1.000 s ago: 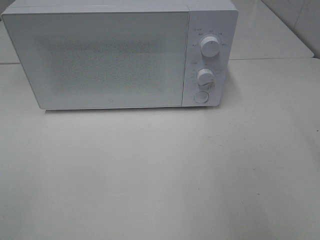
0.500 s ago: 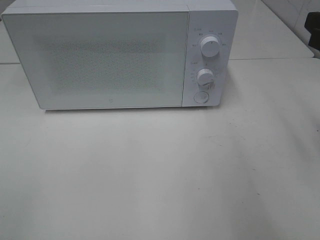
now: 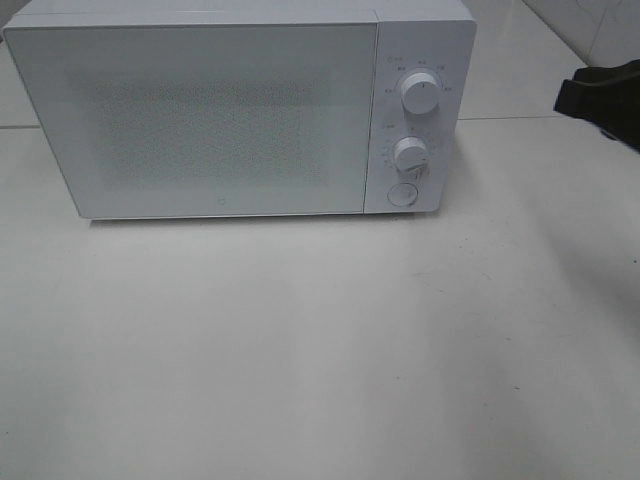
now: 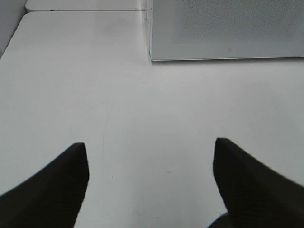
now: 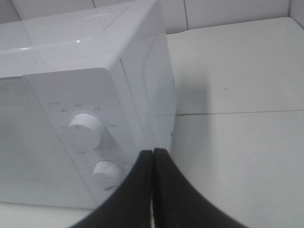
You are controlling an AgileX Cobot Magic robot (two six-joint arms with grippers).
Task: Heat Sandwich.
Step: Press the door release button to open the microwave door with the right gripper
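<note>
No sandwich and no plate show in any view. A white microwave (image 3: 240,110) stands at the back of the table with its door shut; two round knobs (image 3: 421,92) and a round button (image 3: 401,194) are on its right panel. My right gripper (image 5: 153,161) is shut and empty, in the air to the right of the microwave's control panel (image 5: 85,137); its arm (image 3: 600,95) enters the high view at the right edge. My left gripper (image 4: 151,156) is open and empty over the bare table, left of the microwave's front corner (image 4: 152,52).
The white table (image 3: 320,340) stretches in front of the microwave. A seam (image 3: 540,117) between two table tops runs behind the microwave's right side. A tiled wall (image 5: 228,12) stands at the back.
My right arm has come into the high view from the right edge, moving left toward the microwave. The microwave has not moved.
</note>
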